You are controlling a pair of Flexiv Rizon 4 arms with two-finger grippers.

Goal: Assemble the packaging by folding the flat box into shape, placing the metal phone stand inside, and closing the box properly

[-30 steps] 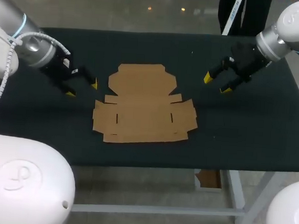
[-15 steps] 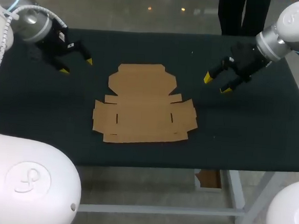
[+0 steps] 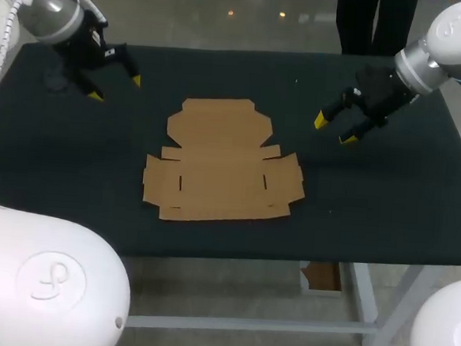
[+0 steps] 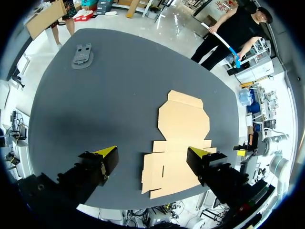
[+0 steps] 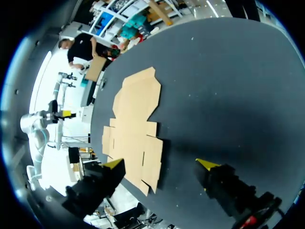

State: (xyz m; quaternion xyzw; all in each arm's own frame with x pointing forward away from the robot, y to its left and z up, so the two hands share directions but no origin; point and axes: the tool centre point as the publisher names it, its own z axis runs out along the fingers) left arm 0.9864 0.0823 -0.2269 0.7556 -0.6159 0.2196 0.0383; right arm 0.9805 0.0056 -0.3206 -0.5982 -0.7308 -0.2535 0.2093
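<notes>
**Q:** Box?
**A:** I have the box (image 3: pixel 222 163) lying flat and unfolded on the table (image 3: pixel 385 223), about mid-table. Its narrower lid panel points to the far side and the wider, flapped part lies on the near side. Both claws are apart from it.

**Q:** Left claw?
**A:** My left gripper (image 3: pixel 115 87) hangs over the far-left part of the table, left of the box and well apart from it. The fingers are spread wide and hold nothing. From its wrist camera the box lies ahead, past the yellow tips.

**Q:** Right claw?
**A:** My right gripper (image 3: pixel 334 129) hangs over the table to the right of the lid panel, near it but not touching. It is also wide and holding nothing.

**Q:** Stand?
**A:** The stand (image 4: pixel 82 55) is grey and lies flat near the table's far-left edge, well apart from the box. I see it only in the left wrist view, well ahead of that claw. In the head view I cannot make it out.
</notes>
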